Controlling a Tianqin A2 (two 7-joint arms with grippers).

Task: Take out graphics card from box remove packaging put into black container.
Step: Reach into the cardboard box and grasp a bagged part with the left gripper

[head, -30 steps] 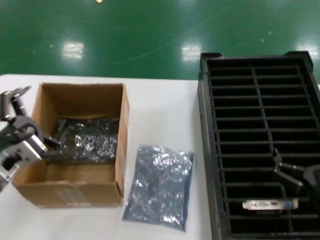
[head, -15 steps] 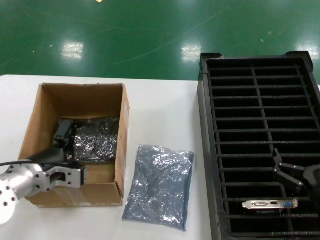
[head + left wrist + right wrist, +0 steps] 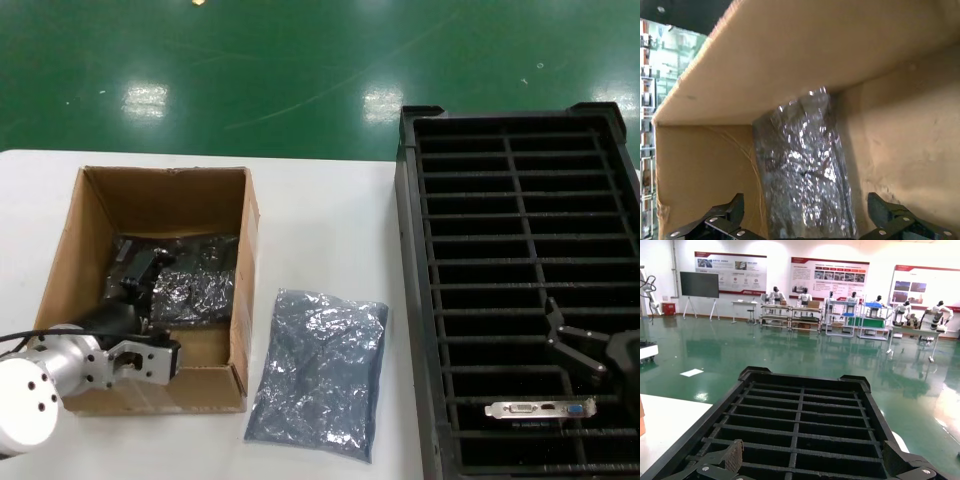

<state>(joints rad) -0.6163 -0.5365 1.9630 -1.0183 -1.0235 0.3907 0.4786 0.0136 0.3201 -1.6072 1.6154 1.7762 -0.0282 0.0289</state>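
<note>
Left gripper [image 3: 135, 275] has swung from outside box's 9 o'clock wall down into cardboard box [image 3: 70, 240] over past second; now jaws spread wide, straddling bagged graphics card [image 3: 802, 170] on box floor, nothing grasped yet. Judgement: pick of second card about to begin.

Right gripper [image 3: 575, 345] unchanged, jaws released, hovering over black container [image 3: 520, 170], just above unwrapped card [image 3: 538, 408] slotted at 6 o'clock end.

Empty anti-static bag [image 3: 320, 370] on white table [image 3: 320, 220] between box and container.

- box [image 3: 245, 250]: plain brown cardboard
- bag in the box [image 3: 190, 280]: shiny, crinkly silver-grey
- bag on the table [image 3: 320, 370]: same look, a bit bluish
- black container [image 3: 410, 250]: all black, ribbed grid
- card bracket [image 3: 540, 409]: silver, with one blue port
- table [image 3: 320, 220]: white
- floor [image 3: 300, 70]: glossy green
</note>
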